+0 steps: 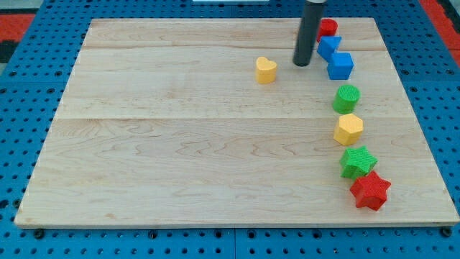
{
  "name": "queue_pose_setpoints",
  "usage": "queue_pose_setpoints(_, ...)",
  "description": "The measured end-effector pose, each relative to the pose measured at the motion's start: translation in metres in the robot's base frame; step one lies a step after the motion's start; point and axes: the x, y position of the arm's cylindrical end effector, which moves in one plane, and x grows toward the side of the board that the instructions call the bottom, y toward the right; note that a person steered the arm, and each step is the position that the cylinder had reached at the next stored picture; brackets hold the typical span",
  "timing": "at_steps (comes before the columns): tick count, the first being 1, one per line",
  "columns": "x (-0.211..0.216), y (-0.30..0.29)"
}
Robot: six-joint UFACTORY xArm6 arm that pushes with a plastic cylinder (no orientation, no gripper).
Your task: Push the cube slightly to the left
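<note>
A blue cube (341, 65) sits near the view's top right on the wooden board (180, 144). My tip (302, 64) rests on the board just left of the cube, with a small gap between them. A second blue block (328, 46) of unclear shape lies just above the cube, and a red round block (328, 28) lies above that, partly behind the rod. A yellow heart (266, 70) sits left of my tip.
Down the board's right side lie a green round block (346, 98), a yellow hexagon (348, 129), a green star (357, 162) and a red star (370, 191). A blue pegboard (21, 108) surrounds the board.
</note>
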Motion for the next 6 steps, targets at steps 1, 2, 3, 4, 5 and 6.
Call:
queue_pose_setpoints(1, 0.011, -0.054)
queue_pose_setpoints(2, 0.052, -0.046)
queue_pose_setpoints(3, 0.051, 0.032)
queue_pose_setpoints(4, 0.051, 0.121)
queue_pose_setpoints(5, 0.039, 0.151)
queue_pose_setpoints(6, 0.019, 0.122)
